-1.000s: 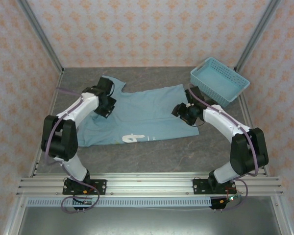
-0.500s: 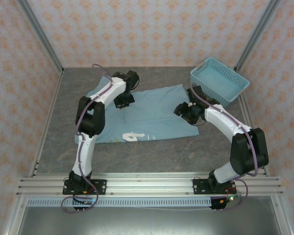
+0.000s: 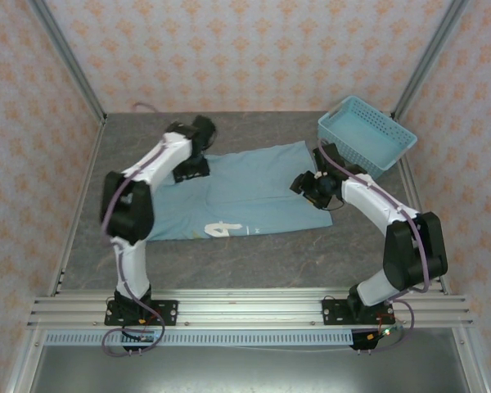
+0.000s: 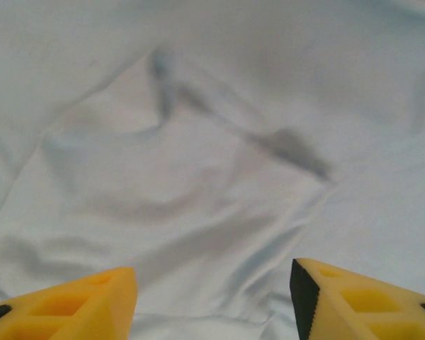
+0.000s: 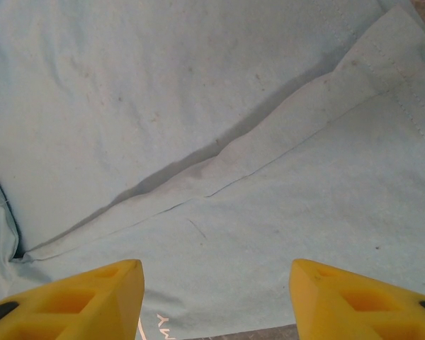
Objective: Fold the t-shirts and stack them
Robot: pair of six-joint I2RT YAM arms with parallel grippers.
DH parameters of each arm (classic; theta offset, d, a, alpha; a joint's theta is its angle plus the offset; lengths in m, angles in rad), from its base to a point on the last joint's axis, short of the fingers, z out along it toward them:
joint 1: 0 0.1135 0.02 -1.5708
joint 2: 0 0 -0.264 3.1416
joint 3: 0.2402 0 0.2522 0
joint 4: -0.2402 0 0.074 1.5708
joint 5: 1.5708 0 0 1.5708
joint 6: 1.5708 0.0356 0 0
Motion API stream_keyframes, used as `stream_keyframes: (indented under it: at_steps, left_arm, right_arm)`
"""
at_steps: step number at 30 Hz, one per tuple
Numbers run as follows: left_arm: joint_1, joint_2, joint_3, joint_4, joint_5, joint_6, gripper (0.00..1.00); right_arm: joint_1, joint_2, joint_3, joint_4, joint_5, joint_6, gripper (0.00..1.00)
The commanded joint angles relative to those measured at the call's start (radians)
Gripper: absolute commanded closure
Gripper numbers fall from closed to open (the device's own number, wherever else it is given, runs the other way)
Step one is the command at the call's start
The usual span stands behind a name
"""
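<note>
One light blue t-shirt point(image 3: 245, 192) lies spread across the middle of the grey table, a bit of white lettering point(image 3: 222, 229) showing at its near edge. My left gripper point(image 3: 192, 169) hovers over the shirt's far left corner. In the left wrist view its yellow fingers point(image 4: 85, 304) stand apart over wrinkled cloth point(image 4: 198, 177), open and holding nothing point(image 4: 212, 283). My right gripper point(image 3: 306, 186) hangs above the shirt's right edge, open point(image 5: 216, 283), over a diagonal folded hem point(image 5: 219, 152).
A light blue perforated basket point(image 3: 366, 135) stands at the far right corner, close behind my right arm. Metal frame posts and patterned walls enclose the table point(image 3: 254, 262). A strip of bare table shows under the shirt's edge point(image 5: 269, 333).
The left gripper carried the shirt's far left part rightward over the body, then opened and let go, easing back left. The shirt's far edge now lies straighter. The right arm barely moved.
</note>
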Motion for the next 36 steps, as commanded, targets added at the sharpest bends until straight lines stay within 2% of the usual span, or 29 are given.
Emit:
stream_keyframes:
  at_steps: [1, 7, 14, 23, 31, 36]
  left_arm:
    - [0.136, -0.079, -0.163, 0.228, 0.223, -0.077, 0.36]
    - [0.220, -0.055, -0.230, 0.388, 0.329, -0.153, 0.32]
    - [0.229, 0.026, -0.248, 0.456, 0.357, -0.262, 0.30]
    - [0.259, 0.089, -0.176, 0.418, 0.267, -0.262, 0.30]
    - [0.310, 0.180, 0.013, 0.245, 0.126, -0.142, 0.33]
    - [0.344, 0.176, 0.067, 0.219, 0.108, -0.090, 0.35]
  right_arm:
    - [-0.004, 0.015, 0.000, 0.011, -0.018, 0.011, 0.43]
    - [-0.004, 0.016, -0.001, 0.010, -0.023, 0.006, 0.43]
    - [-0.004, 0.000, -0.012, -0.006, -0.012, -0.003, 0.42]
    - [-0.006, -0.010, -0.023, -0.010, -0.007, -0.003, 0.42]
    - [-0.005, -0.009, -0.025, -0.014, -0.007, -0.005, 0.42]
    - [-0.009, -0.013, -0.022, -0.027, 0.006, -0.009, 0.45]
